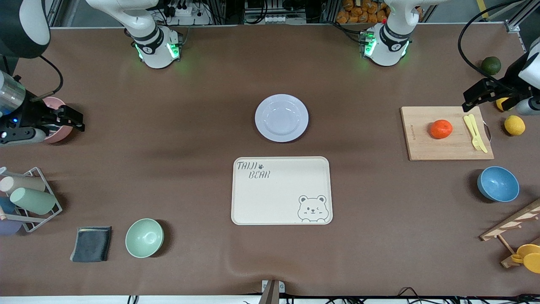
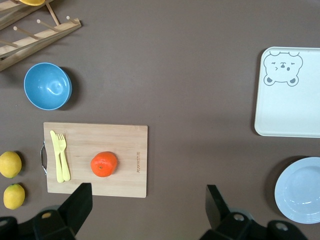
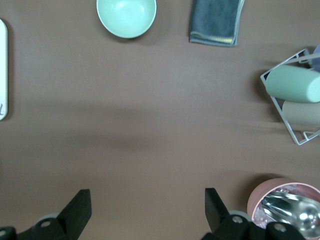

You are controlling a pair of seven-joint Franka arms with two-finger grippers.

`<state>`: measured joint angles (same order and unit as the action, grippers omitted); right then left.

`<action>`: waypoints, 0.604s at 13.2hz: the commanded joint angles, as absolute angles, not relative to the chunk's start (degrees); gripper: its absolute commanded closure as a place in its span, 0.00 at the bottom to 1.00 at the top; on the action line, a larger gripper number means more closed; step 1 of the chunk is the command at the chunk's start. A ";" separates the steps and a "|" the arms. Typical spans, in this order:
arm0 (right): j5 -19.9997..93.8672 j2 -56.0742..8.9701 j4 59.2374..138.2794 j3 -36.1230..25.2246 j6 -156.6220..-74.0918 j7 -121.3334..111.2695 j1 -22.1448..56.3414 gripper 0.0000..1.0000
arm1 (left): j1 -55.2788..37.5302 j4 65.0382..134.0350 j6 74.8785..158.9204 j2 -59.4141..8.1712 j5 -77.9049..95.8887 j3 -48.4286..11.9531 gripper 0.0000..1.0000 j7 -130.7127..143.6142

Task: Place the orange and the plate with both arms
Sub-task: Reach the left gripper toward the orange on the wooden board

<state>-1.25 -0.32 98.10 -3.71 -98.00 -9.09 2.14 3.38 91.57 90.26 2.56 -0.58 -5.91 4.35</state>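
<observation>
A brown worktop carries the plate at its middle, a cream tray nearer the front camera, a cutting board, blue bowl, green bowl, grey cloth and lemons.

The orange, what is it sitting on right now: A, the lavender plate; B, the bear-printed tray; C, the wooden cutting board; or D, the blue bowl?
C: the orange rests on the wooden cutting board, beside the yellow plastic fork and knife; the left wrist view shows the same.
</observation>
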 commanded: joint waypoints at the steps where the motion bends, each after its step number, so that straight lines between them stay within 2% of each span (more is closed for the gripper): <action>1: 0.69 0.44 92.68 -2.81 -96.42 -8.78 1.49 0.00 | 3.69 90.44 88.51 2.11 -1.85 -5.98 0.00 3.87; 4: 0.79 -0.09 92.20 -2.81 -96.41 -8.61 2.11 0.00 | 4.04 91.05 87.89 1.06 -7.63 -5.54 0.00 2.91; 6: 0.79 -0.44 92.20 -2.90 -96.24 -10.01 1.67 0.00 | 6.93 94.73 87.62 0.88 -7.47 -5.45 0.00 1.15; 8: 0.79 -2.62 92.02 -3.08 -97.81 -18.58 0.53 0.00 | 9.74 102.00 93.04 1.75 -7.47 -5.45 0.00 1.14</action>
<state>-0.19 -0.65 92.68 -3.22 -96.98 -12.50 2.12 7.30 95.98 88.98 0.45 -6.37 -5.17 2.15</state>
